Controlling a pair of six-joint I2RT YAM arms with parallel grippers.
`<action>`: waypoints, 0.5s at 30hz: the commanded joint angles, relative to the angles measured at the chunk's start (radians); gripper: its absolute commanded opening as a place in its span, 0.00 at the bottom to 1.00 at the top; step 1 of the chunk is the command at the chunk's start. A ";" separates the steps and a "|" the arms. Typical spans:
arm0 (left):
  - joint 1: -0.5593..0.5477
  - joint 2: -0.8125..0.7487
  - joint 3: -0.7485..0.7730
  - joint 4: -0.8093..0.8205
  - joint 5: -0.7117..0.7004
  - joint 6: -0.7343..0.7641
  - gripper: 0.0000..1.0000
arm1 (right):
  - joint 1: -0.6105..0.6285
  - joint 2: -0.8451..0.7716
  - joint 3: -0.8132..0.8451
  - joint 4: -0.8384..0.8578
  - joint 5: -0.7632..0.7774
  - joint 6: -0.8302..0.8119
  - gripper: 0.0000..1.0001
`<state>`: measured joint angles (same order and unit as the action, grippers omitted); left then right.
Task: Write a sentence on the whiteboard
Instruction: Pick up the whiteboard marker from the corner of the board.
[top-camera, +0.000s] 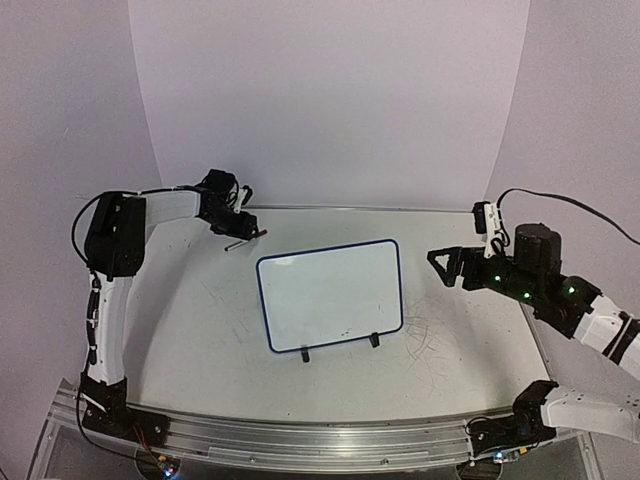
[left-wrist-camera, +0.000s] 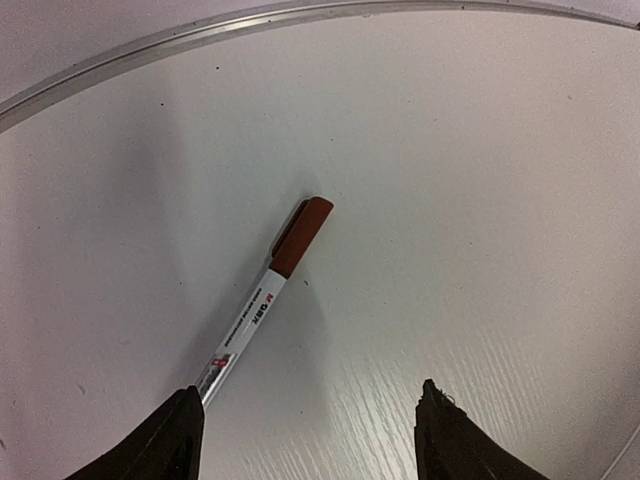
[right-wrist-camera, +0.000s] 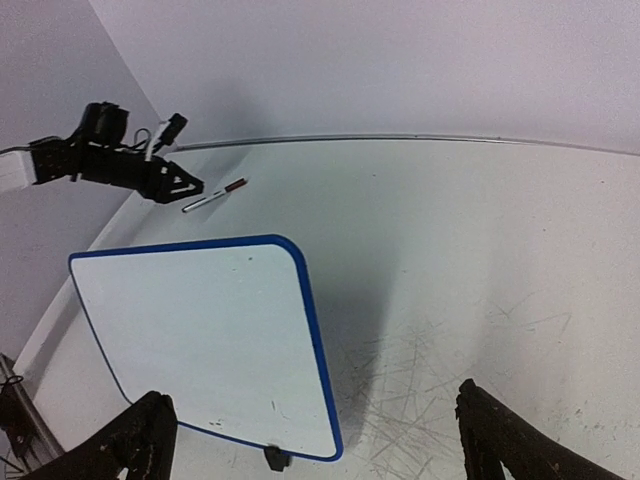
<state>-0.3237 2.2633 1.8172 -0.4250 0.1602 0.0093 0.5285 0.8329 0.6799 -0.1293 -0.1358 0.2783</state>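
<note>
Resting midway on the scuffed white tabletop (top-camera: 190, 340), the small blue-rimmed rectangular whiteboard (top-camera: 330, 295) sits between the right gripper (top-camera: 437, 262), jaws wide and empty, and the left gripper (left-wrist-camera: 309, 390), jaws apart over a red-capped white marker (left-wrist-camera: 262, 305) lying flat.

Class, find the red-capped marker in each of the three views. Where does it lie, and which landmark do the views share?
Top external: marker left of centre, beyond the whiteboard's far-left corner.
Left wrist: marker left of centre, slanting up from the bottom.
Right wrist: marker small, upper left.
Shared landmark: the left gripper, beside the marker.
</note>
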 joint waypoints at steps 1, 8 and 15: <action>0.006 0.104 0.145 -0.057 0.007 0.082 0.73 | 0.003 -0.056 0.004 0.010 -0.143 -0.010 0.98; 0.002 0.217 0.235 -0.086 0.012 0.096 0.66 | 0.003 -0.127 -0.008 -0.013 -0.158 0.000 0.98; -0.019 0.202 0.158 -0.086 -0.067 0.116 0.46 | 0.003 -0.134 -0.036 -0.015 -0.151 0.013 0.98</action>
<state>-0.3240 2.4718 2.0066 -0.4822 0.1397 0.1053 0.5289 0.6969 0.6573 -0.1462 -0.2783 0.2829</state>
